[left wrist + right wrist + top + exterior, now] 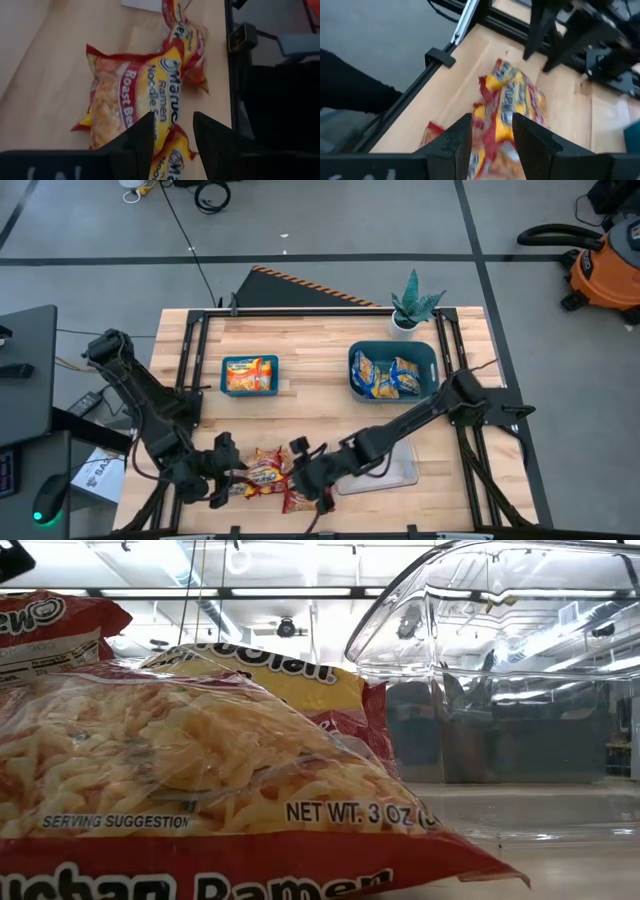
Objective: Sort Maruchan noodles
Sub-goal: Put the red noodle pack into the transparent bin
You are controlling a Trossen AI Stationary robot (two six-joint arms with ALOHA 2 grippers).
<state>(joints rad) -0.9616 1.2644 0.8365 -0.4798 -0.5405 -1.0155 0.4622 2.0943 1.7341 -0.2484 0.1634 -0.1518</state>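
Packets [200,780] fill low view; container [520,660] half-hidden.

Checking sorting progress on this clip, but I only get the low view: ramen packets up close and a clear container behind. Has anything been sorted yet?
Observer: Yes. From above, the left bin holds an orange packet, and the right bin holds blue-and-yellow packets.
Operator: Where are the arms?
Observer: Both reach to the table's front edge, with the left gripper and the right gripper at the red-and-yellow pile.
Operator: Is either one holding a packet?
Observer: It doesn't look like it. In both wrist views the fingers stand apart above the pile.
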